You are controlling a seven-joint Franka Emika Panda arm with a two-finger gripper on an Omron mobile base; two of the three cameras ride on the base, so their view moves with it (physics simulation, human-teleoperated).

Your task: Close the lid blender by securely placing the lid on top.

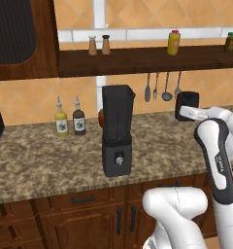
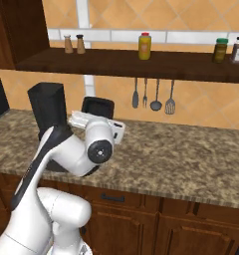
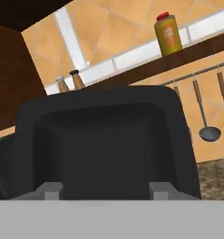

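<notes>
The blender [image 1: 117,131] stands on the counter [image 1: 45,160], a tall smoky-black jar on a dark grey base with a round knob, and its top is uncovered. To its right and above the counter, my gripper [image 1: 184,110] is shut on the lid [image 1: 187,102], a flat black square slab tilted up on edge. From the right base view the lid [image 2: 97,106] hangs just right of the blender jar [image 2: 47,105], and my arm hides the blender's base. In the hand view the lid [image 3: 104,135] sits between my fingertips [image 3: 53,190], close to the camera.
Two small sauce bottles [image 1: 61,121] [image 1: 79,120] stand left of the blender. Above, a dark shelf [image 1: 147,59] carries shakers [image 1: 92,44] and a yellow bottle [image 1: 174,42]. Utensils [image 1: 162,88] hang on the wall behind. A dark cabinet [image 1: 21,39] overhangs at upper left.
</notes>
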